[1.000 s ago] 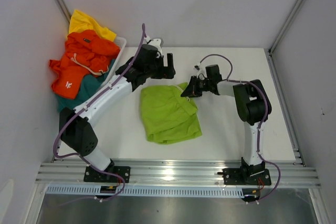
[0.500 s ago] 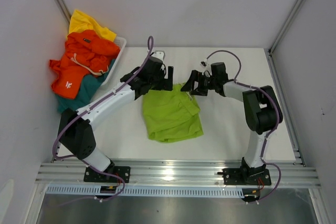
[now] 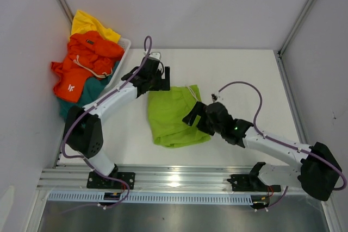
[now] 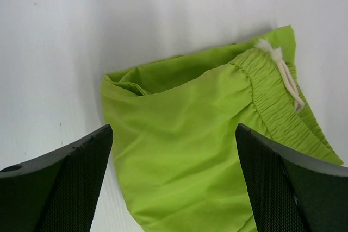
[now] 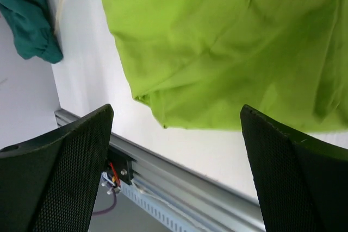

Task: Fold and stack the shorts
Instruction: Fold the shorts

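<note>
The lime green shorts [image 3: 176,117] are lying folded on the white tabletop [image 3: 244,74], roughly in the middle, between the two arms. In the left wrist view the lime green shorts [image 4: 201,134] are showing their gathered waistband and a white drawstring [image 4: 285,71] at the right side.

The left claw [image 3: 163,80] is hovering at the far left corner of the lime green cloth with its jaws standing wide apart and gripping nothing. Its own camera is looking down between the two dark fingers [image 4: 70,177] at the cloth below.

The right claw [image 3: 193,113] is reaching in low from the near right, over the right edge of the lime green shorts. Its jaws are also standing wide apart with nothing between them. Its camera is showing the lime green shorts [image 5: 228,42] lying flat on the tabletop beneath the spread fingers [image 5: 65,177], not pinched.

At the far left, the other shorts are sitting heaped in and over a white basket [image 3: 126,44]. The yellow shorts [image 3: 89,23] are lying at the back, the orange shorts [image 3: 87,61] with a small white logo on top, and the teal shorts [image 3: 109,77] underneath, hanging down the side.
</note>
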Tool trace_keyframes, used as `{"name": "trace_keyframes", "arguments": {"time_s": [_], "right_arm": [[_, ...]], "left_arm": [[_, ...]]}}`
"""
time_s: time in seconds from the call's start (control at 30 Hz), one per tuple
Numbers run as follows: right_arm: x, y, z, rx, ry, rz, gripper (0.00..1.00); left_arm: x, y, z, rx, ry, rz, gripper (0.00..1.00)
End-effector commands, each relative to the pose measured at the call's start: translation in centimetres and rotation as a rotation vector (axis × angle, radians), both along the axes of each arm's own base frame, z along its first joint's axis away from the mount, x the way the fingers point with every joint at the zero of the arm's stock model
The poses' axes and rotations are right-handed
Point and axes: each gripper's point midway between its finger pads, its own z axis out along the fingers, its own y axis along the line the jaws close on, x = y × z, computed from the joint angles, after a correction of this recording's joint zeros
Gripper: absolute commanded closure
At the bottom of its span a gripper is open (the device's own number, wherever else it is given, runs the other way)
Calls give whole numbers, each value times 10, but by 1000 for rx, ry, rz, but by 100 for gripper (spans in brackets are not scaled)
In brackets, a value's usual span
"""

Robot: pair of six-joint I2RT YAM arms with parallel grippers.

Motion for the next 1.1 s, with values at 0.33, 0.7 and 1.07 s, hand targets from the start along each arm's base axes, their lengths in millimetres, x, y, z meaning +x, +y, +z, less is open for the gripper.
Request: {"name": "trace_keyframes", "arguments": {"time_s": [0.33,0.7,1.07], "right_arm": [[-42,26,-40,93,230,-464,1],[-47,48,-53,178,283,-555,1],[-27,51,-76,231,298,-646,0]], "left_arm": [[12,0,13,-27,-44,-30,5],[17,4,13,-24,-56,-17,5],[17,5,16,-22,-65,-16,5]]}}
